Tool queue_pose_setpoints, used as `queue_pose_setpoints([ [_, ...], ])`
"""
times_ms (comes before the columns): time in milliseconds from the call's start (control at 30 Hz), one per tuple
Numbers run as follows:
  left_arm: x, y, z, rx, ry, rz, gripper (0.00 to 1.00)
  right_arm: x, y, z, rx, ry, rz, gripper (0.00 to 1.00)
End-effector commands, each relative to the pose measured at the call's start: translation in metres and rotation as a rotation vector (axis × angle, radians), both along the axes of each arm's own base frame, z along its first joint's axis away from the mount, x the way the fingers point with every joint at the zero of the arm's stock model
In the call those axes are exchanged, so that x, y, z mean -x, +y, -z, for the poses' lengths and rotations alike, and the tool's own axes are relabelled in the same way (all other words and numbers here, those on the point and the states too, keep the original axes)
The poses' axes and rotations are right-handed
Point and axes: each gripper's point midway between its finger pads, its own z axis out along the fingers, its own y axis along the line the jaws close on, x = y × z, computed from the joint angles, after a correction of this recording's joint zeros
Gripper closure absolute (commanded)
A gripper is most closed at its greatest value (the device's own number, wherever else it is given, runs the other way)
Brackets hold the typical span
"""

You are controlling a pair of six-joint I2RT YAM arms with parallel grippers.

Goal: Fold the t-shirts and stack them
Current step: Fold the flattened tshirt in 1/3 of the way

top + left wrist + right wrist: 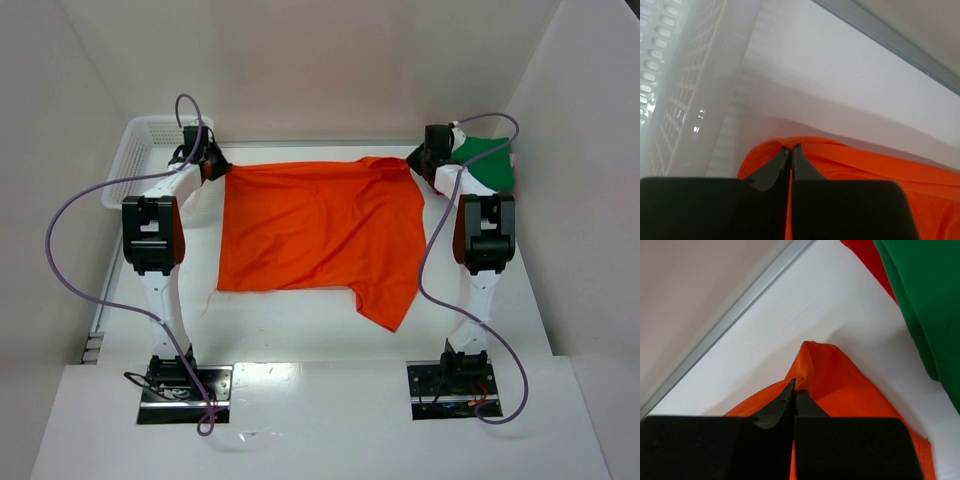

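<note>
At ten o'clock, by the mesh basket (138,152), the left gripper (790,148) is clamped tight on the orange t-shirt (320,235) at a far corner; the shirt lies spread mid-table, likely held taut for folding; at two o'clock the right gripper (795,385) pinches the opposite corner, beside the green t-shirt (490,165).

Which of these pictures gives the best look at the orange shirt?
The top external view: the whole orange shirt lies spread across the table. Each wrist view shows only one bunched corner of it.
</note>
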Motion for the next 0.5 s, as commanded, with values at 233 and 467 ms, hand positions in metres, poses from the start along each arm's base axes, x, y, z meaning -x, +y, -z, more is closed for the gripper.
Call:
queue_pose_setpoints([
  [233, -0.028, 0.040, -0.044, -0.084, -0.121, -0.067, 1.00, -0.026, -0.032, -0.072, 0.047, -0.175, 0.056, 1.00],
  [467, -0.024, 0.032, -0.035, -0.066, -0.108, -0.021, 1.00, -0.015, -0.026, -0.074, 0.021, -0.185, 0.030, 1.00],
])
